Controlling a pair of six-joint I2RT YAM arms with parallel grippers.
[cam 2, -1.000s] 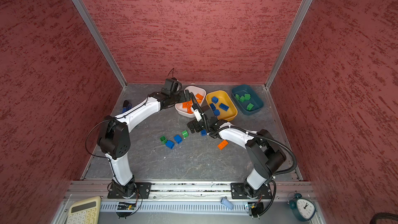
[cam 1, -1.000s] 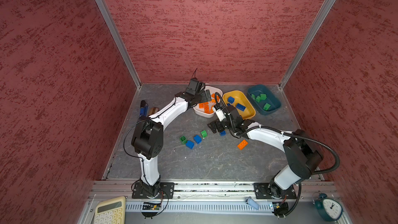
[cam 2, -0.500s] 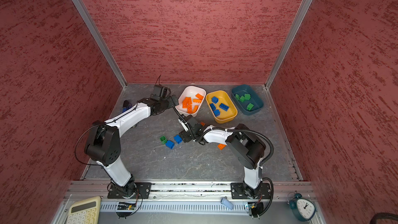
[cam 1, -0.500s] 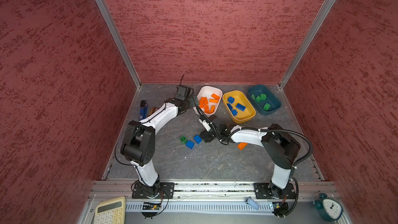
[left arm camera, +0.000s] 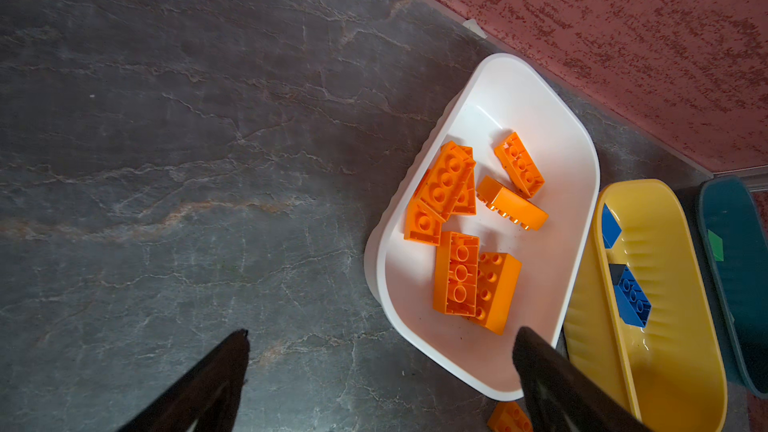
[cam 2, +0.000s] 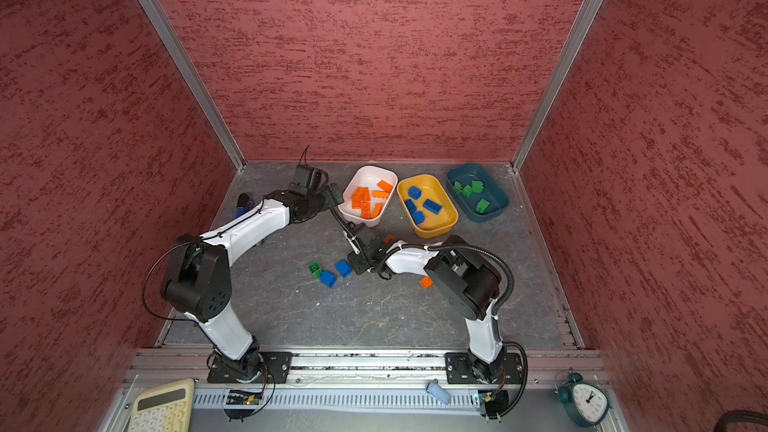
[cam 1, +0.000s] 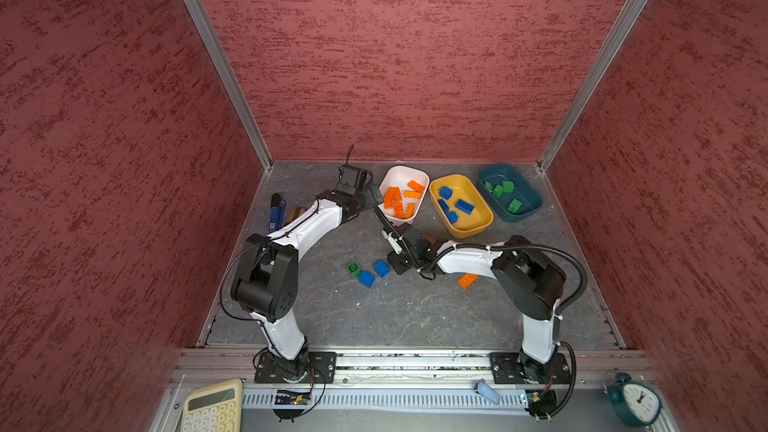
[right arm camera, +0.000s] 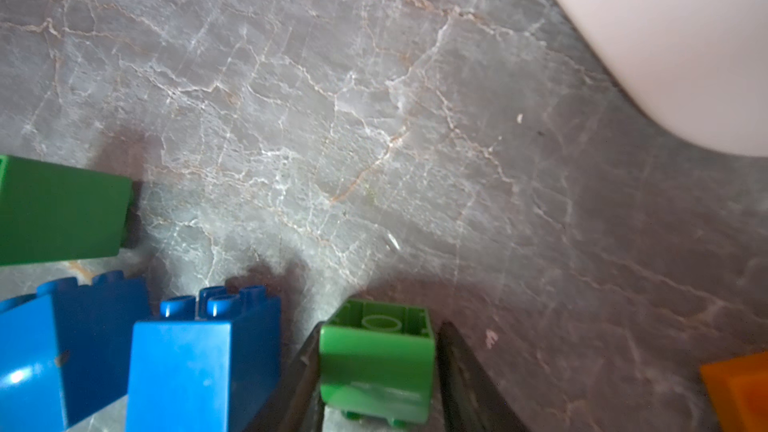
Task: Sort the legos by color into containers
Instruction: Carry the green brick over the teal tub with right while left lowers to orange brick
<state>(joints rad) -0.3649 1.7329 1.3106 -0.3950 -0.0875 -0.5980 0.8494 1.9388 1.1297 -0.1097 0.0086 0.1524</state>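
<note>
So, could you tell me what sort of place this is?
Probably a robotics lab test cell: the left arm and right arm are bolted to an aluminium rail, red panel walls box in the tabletop, and a calculator lies out front.

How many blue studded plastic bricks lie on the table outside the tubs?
2: the left blue brick, the right blue brick by the right gripper clasping a green brick. Others may be hidden.

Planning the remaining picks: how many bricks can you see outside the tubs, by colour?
Green: 2, a loose green brick and a held green brick in the right end effector.
Blue bricks: 2
Orange bricks: 2
Total: 6 visible; the right arm may hide more.
</note>
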